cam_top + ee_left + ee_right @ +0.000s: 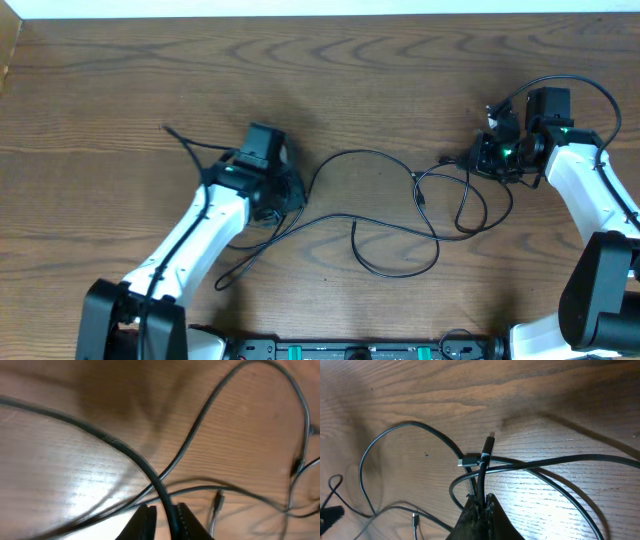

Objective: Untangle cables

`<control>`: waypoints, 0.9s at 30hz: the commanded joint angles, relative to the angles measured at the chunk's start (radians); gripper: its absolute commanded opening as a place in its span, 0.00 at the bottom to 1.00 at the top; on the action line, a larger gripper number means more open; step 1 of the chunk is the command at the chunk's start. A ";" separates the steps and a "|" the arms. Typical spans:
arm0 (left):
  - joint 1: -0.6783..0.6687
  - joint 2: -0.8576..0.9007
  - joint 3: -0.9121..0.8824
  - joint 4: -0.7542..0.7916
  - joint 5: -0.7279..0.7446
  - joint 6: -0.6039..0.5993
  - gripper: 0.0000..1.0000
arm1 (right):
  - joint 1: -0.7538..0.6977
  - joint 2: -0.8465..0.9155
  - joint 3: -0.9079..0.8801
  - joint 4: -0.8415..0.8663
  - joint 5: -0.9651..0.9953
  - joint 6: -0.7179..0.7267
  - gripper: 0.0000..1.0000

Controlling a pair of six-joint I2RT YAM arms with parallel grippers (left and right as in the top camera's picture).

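Observation:
Several thin black cables [380, 155] lie looped and crossed on the wooden table between the arms. My left gripper [285, 195] is low over the tangle's left side. In the left wrist view its fingers [165, 520] stand slightly apart with one black cable [125, 450] running between them, against the right finger, with a gap on the left. My right gripper [478, 155] is at the tangle's right end. In the right wrist view its fingers [482, 505] are shut on a black cable [482, 472] whose plug end [491, 436] points away. No white cable shows.
Loose plug ends lie on the wood in the left wrist view [218, 501] and in the right wrist view [414, 519]. A thicker black cord [590, 90] loops over the right arm. A cable tail [240, 268] runs toward the table's front. The table's far edge [320, 16] is at the top.

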 commanded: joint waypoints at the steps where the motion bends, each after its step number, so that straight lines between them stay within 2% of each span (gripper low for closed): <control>1: -0.066 0.027 0.019 0.011 -0.181 0.155 0.22 | 0.013 -0.010 0.003 0.000 -0.010 -0.018 0.01; 4: -0.100 0.043 0.019 0.013 -0.359 0.167 0.24 | 0.029 -0.010 0.003 -0.001 0.011 -0.018 0.01; 6: -0.115 0.061 0.019 0.019 -0.414 0.183 0.27 | 0.034 -0.010 0.003 -0.002 0.019 -0.018 0.01; 10: -0.145 0.103 0.019 0.017 -0.407 0.213 0.29 | 0.036 -0.010 0.003 -0.002 0.032 -0.018 0.01; 13: -0.174 0.127 0.019 0.026 -0.328 0.293 0.32 | 0.036 -0.010 0.003 -0.001 0.033 -0.018 0.01; 20: -0.212 0.142 0.019 0.014 -0.231 0.406 0.67 | 0.036 -0.010 0.003 -0.001 0.037 -0.018 0.01; 25: -0.212 0.143 0.019 0.014 -0.218 0.424 0.77 | 0.036 -0.010 0.003 -0.002 0.063 -0.018 0.01; 27: -0.212 0.143 0.018 0.015 -0.182 0.465 0.79 | 0.036 -0.010 0.003 -0.002 0.063 -0.018 0.01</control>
